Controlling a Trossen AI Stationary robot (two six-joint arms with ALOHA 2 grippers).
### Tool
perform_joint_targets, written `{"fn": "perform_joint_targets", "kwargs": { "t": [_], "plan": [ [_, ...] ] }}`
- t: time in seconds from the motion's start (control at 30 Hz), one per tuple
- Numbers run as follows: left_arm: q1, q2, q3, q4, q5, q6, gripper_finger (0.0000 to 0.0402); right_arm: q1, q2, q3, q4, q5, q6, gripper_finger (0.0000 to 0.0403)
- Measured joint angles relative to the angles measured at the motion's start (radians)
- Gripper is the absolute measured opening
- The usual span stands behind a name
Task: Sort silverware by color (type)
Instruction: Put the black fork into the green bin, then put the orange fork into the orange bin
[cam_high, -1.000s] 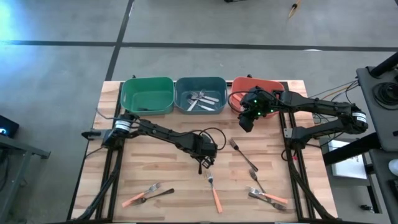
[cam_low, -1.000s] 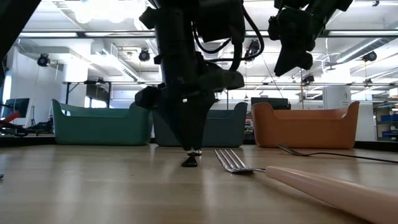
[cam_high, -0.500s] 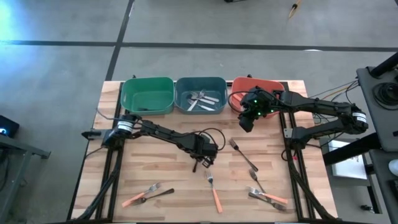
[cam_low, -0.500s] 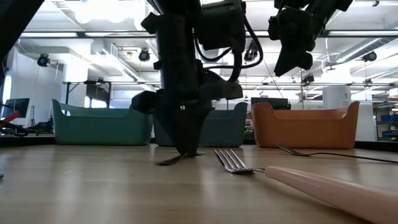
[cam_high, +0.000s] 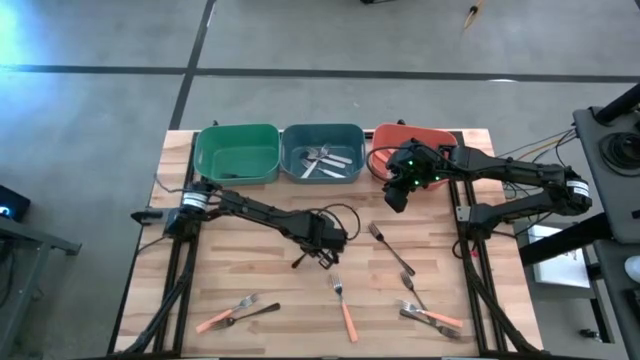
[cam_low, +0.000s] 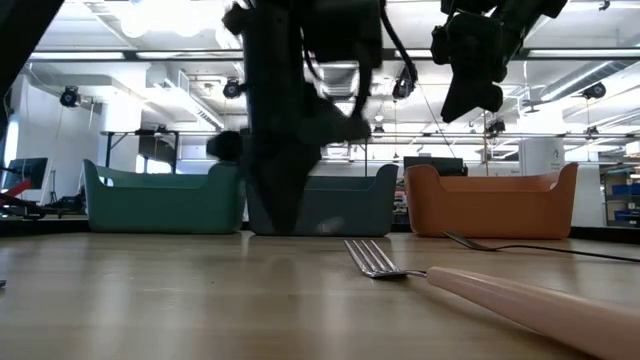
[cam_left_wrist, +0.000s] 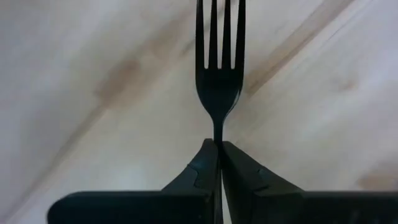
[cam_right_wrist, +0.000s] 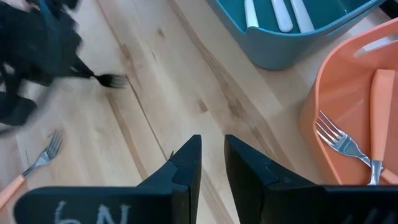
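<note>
My left gripper (cam_high: 314, 251) is at mid-table, shut on a black fork (cam_high: 299, 262); in the left wrist view the fork's tines (cam_left_wrist: 219, 37) stick out past the fingertips. My right gripper (cam_high: 396, 196) hangs nearly shut in the air at the near side of the orange bin (cam_high: 432, 134) and touches nothing. The orange bin holds pink-handled forks (cam_right_wrist: 348, 149), and the blue bin (cam_high: 322, 152) holds silver pieces. More forks lie flat on the table: a pink-handled one (cam_high: 345, 305), a black one (cam_high: 390, 248), and small groups near the near edge (cam_high: 425, 315) (cam_high: 235, 312). My left gripper pinches the black fork between its two fingers (cam_left_wrist: 202, 165) at the thin neck just behind the tines (cam_left_wrist: 217, 132). The tines point straight out beyond the fingertips, toward the table's far-right. The fork is lifted clear of the wood.
The green bin (cam_high: 237, 152) stands left of the blue one along the far edge. A black cable (cam_high: 345, 215) loops by the left wrist. Bare wood lies between the bins and the scattered forks.
My left gripper has risen and turned, taking the black fork with it. A second ago the fork's handle pointed toward the near edge, then turned; now it is off the table and points toward the near-left. The right arm has kept still.
</note>
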Motion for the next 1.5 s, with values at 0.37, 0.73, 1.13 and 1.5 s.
{"fn": "perform_joint_targets", "kwargs": {
  "t": [0.37,0.73,1.13,1.5],
  "plan": [
    [0.103,-0.2,-0.002,-0.281,-0.221,0.123,0.0,0.0,0.0,0.0,0.008,0.001,0.0,0.0061],
    [0.457,-0.579,-0.249,-0.295,-0.381,0.367,0.0,0.0,0.0,0.0,0.011,0.04,0.017,0.0061],
    [0.89,-0.839,-0.495,0.087,-0.371,0.805,0.0,0.0,0.0,0.0,0.015,0.226,0.016,0.0061],
    [0.919,-0.788,-0.498,0.098,-0.369,1.086,0.0043,0.0,0.0,0.0,0.015,0.293,0.016,0.0061]
  ]
}}
